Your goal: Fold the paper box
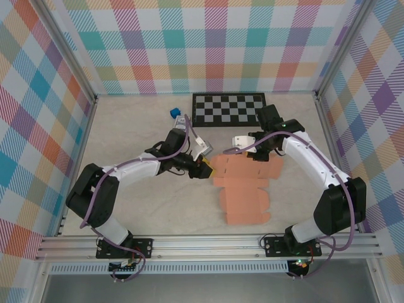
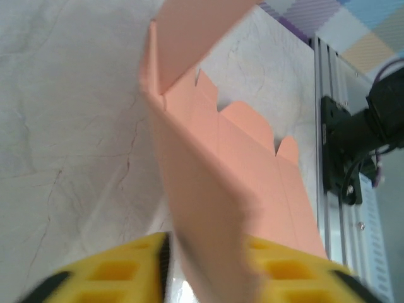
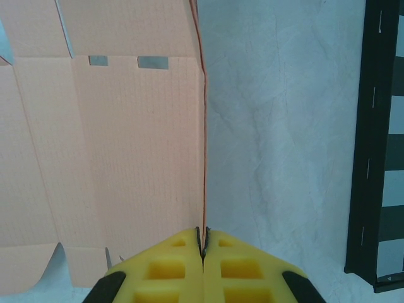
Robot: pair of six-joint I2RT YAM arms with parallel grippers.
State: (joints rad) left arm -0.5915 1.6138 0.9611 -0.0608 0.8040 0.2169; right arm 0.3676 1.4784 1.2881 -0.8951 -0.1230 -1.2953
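Note:
The paper box (image 1: pixel 243 189) is a flat salmon-orange cardboard sheet with flaps, lying in the middle of the table. My left gripper (image 1: pixel 205 169) is at its left edge. In the left wrist view a raised flap (image 2: pixel 202 177) stands between the yellow fingers (image 2: pixel 113 271). The jaws (image 2: pixel 205 243) are narrow around it, with a thin gap left at the left pad. My right gripper (image 1: pixel 255 151) is at the sheet's far edge. It (image 3: pixel 203 237) is shut on a raised flap seen edge-on (image 3: pixel 203 158), and the flat sheet (image 3: pixel 113 139) lies to its left.
A black-and-white checkerboard (image 1: pixel 228 108) lies at the back, its edge close to the right gripper (image 3: pixel 379 158). A tiny blue cube (image 1: pixel 173 113) and a small card pack (image 1: pixel 180 120) sit at the back left. Metal frame rails (image 2: pixel 328 126) and plaid walls bound the table.

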